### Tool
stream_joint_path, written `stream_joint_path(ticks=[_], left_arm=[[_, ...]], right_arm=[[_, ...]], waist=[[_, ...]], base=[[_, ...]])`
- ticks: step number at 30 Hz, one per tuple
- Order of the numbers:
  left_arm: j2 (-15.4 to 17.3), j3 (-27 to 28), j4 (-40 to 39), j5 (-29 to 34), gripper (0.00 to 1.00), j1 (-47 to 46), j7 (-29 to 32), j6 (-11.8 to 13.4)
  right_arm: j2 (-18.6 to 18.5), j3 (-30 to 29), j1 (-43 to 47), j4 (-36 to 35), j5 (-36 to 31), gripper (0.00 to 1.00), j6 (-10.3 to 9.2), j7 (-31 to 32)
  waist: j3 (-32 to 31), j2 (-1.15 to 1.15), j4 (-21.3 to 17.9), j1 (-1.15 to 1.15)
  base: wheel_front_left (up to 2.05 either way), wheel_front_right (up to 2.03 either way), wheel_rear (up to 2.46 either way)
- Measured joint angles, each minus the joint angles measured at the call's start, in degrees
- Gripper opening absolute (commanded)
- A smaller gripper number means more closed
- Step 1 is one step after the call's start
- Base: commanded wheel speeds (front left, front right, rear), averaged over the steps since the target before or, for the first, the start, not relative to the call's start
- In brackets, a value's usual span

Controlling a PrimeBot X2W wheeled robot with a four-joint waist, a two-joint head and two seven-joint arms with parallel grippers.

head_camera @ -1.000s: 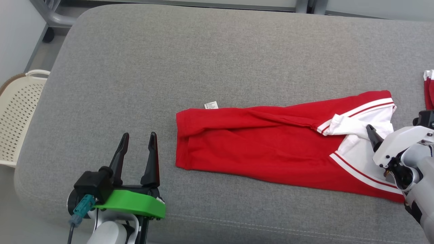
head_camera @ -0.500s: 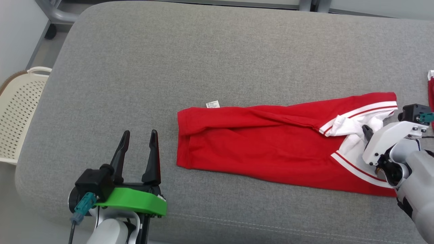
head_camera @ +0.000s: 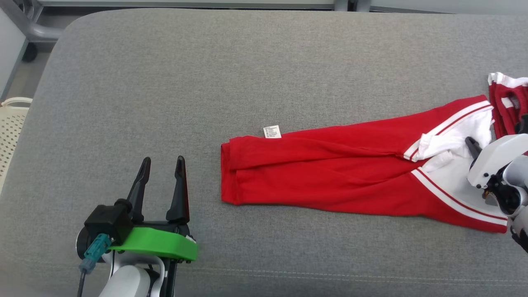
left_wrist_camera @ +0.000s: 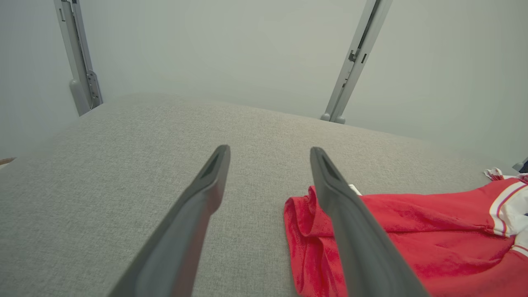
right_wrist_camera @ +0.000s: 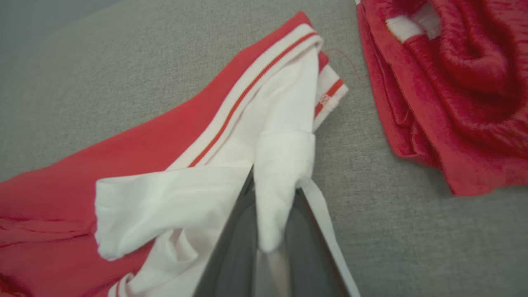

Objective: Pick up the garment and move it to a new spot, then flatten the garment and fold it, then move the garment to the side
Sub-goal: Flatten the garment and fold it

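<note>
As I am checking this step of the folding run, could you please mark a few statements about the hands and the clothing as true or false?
1. The right hand is shut on white fabric of the red garment. True.
2. The left hand grips the garment's hem. False: it is open, over the grey cushion, apart from the garment.
3. A bunched red cloth lies beside the garment's striped end. True.
4. The white label sits at the striped end. False: it sticks out near the plain red end.
</note>
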Motion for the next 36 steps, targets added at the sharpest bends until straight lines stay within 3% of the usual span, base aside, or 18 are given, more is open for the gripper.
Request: stream_joint_path(ticks=[6,13,27,36], left_arm=[[0.2,-0.1,-0.5,0.0,1.0,0.0,0.0,0.0],[0.2,-0.1,-0.5,-0.3,1.0,0.2,0.0,0.1],[-0.5,-0.8,0.2,-0.8,1.0,1.6,0.0,-0.1],[-1.3,-1.3,0.4,-0.8,1.0,2.0,0.0,-0.9]], right_arm=[[-4.8,-0.4,-1.4,-3.2,0.8,0.0,-0.01,0.9],[-6.7,0.1,-1.7,-6.9,0.8,0.0,-0.02,2.3],[-3.2,4.9,0.0,-21.7,-3.4,0.0,-0.05,7.3],[3.4,5.8,1.0,-28.2,-9.5,0.0,-0.05,12.5]], waist=[[-0.4,0.0,-3.1,0.0],[-1.5,0.0,-5.2,0.0],[-5.5,0.0,-6.9,0.0],[-7.8,0.0,-5.9,0.0]], base=[[0.0,0.0,0.0],[0.0,0.0,0.0],[0.0,0.0,0.0],[0.0,0.0,0.0]])
